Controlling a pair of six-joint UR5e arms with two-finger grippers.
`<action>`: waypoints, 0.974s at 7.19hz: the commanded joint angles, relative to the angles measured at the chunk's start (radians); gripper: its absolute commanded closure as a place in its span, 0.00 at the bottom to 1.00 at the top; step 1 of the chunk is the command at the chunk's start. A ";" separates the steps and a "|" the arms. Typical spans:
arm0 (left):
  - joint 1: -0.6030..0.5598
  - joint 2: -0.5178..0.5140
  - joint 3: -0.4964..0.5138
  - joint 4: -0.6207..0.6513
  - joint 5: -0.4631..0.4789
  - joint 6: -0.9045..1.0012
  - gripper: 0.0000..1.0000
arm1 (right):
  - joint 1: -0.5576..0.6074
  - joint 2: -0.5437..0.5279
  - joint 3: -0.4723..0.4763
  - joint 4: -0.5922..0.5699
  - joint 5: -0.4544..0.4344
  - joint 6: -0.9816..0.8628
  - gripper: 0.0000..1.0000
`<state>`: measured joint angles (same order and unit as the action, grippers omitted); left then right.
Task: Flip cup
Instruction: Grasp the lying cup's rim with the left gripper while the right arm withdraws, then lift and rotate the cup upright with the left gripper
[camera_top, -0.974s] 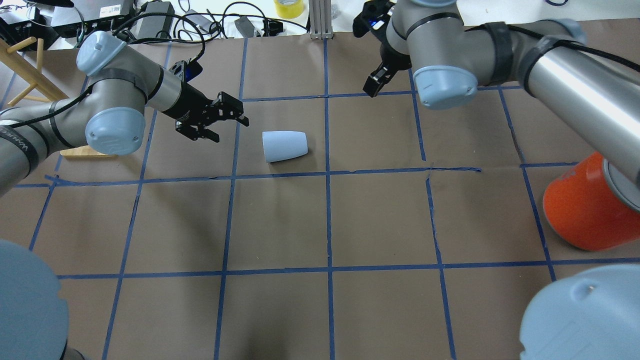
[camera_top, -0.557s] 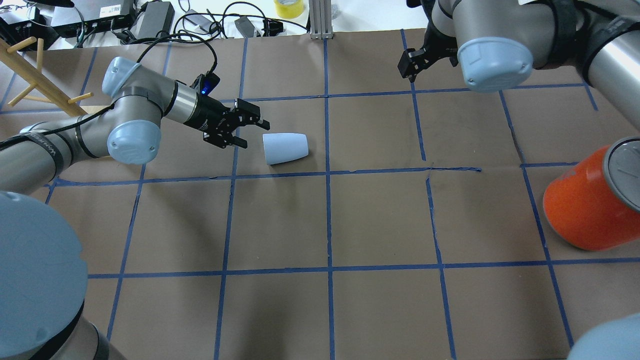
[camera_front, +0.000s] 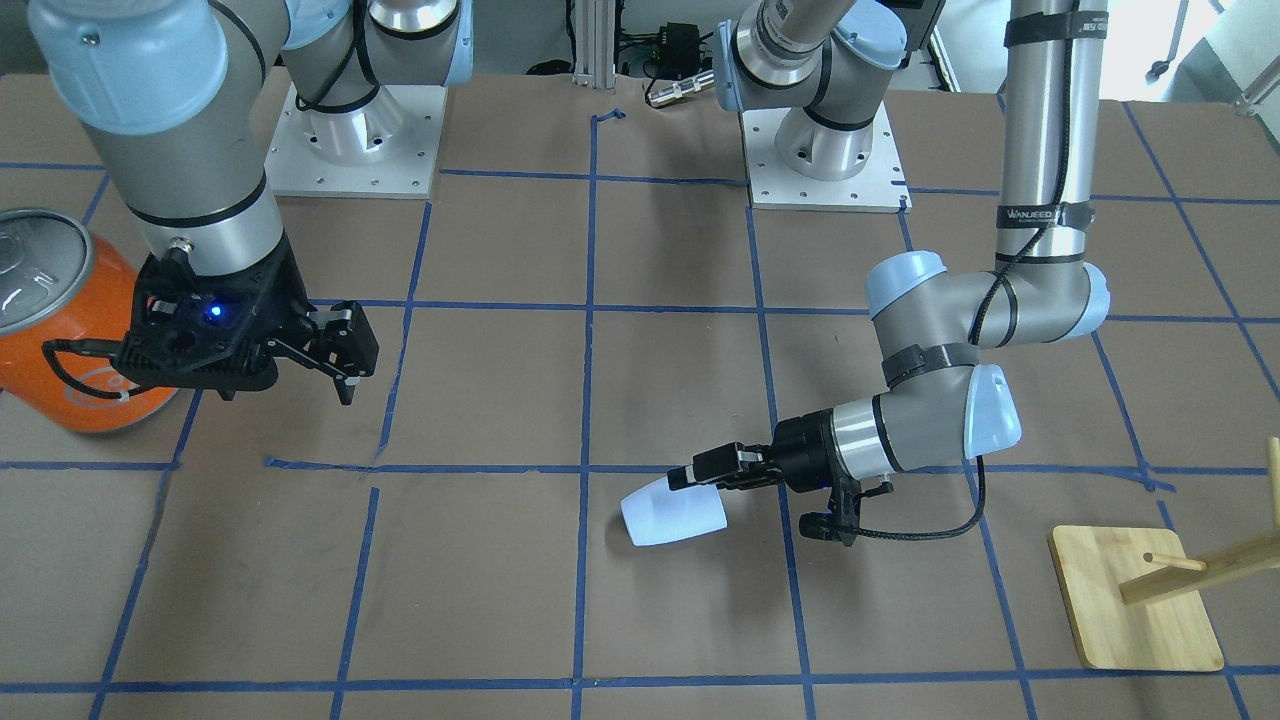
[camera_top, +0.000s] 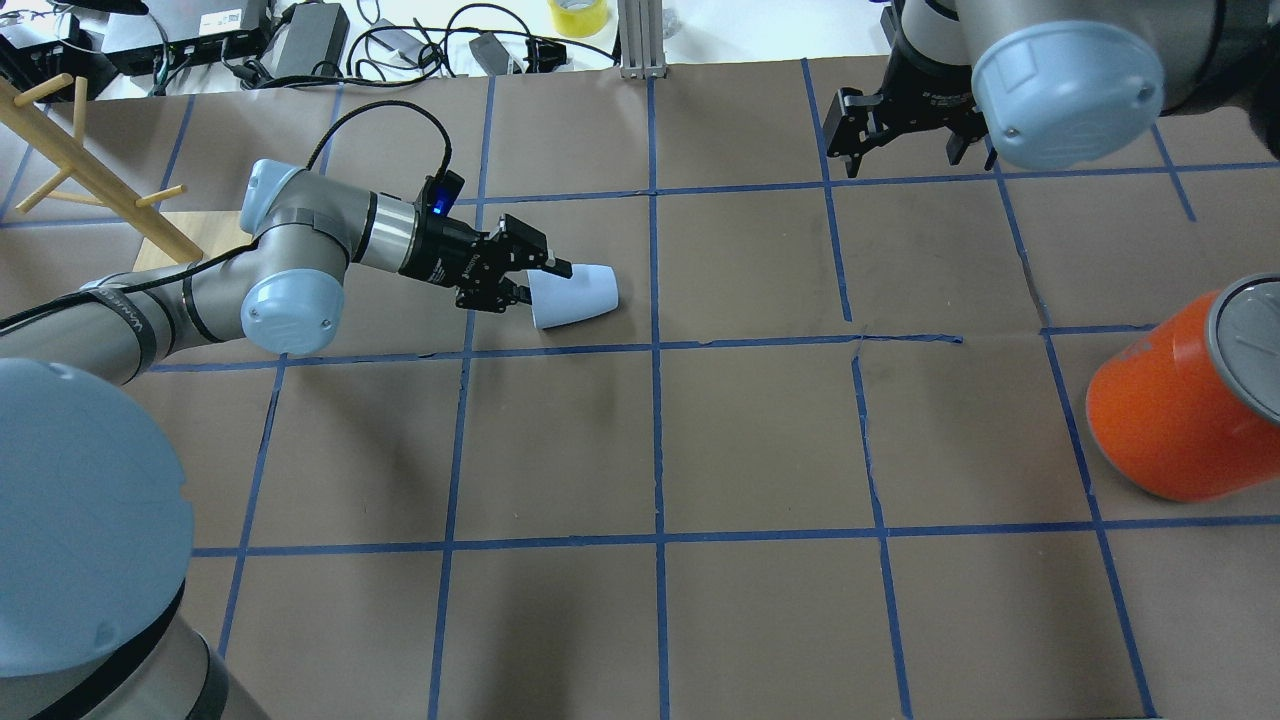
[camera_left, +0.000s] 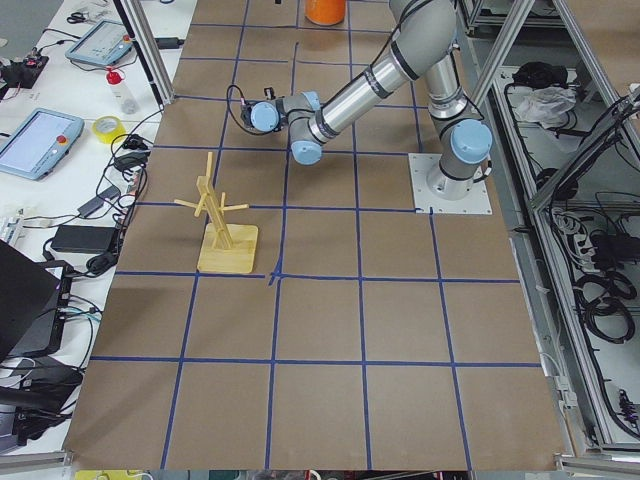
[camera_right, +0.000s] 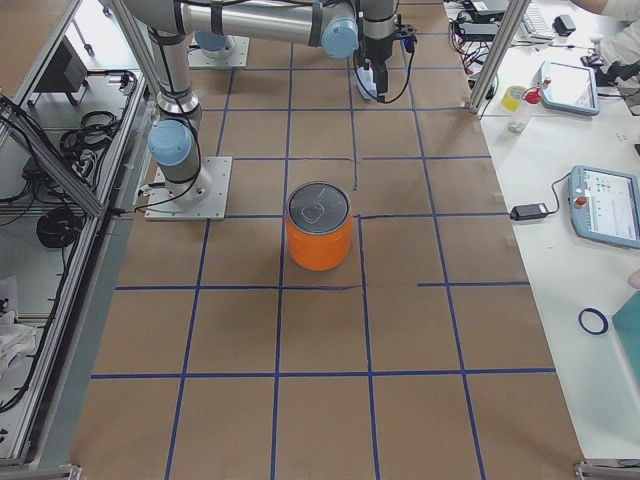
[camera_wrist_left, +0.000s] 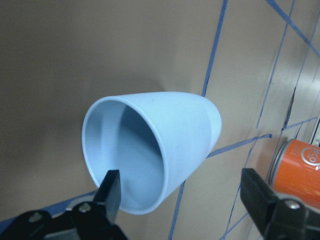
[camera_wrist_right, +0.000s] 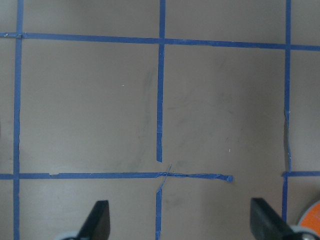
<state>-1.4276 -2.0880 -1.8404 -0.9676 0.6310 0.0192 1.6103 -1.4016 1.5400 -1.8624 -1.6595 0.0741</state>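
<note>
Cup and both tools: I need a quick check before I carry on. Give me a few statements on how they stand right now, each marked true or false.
1. The cup lies on its side on the table. True.
2. The cup's base points at the left tool. False: its open mouth faces that tool.
3. The left tool is shut on the cup. False: its jaws stand apart, one at the mouth and one outside the wall.
4. The right tool is open and well apart from the cup. True.
5. The orange can has toppled over. False: it stands upright, silver top up.
</note>
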 joint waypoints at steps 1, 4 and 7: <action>-0.005 0.003 0.004 0.004 -0.031 -0.025 1.00 | -0.001 -0.023 0.011 0.015 0.001 0.148 0.00; -0.007 0.040 0.035 0.091 0.034 -0.141 1.00 | -0.010 -0.079 0.015 0.189 0.012 0.086 0.00; -0.017 0.080 0.211 0.081 0.549 -0.162 1.00 | -0.010 -0.092 0.014 0.200 0.012 0.006 0.00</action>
<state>-1.4431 -2.0157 -1.6858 -0.8750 0.9839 -0.1573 1.6000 -1.4884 1.5546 -1.6669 -1.6477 0.0910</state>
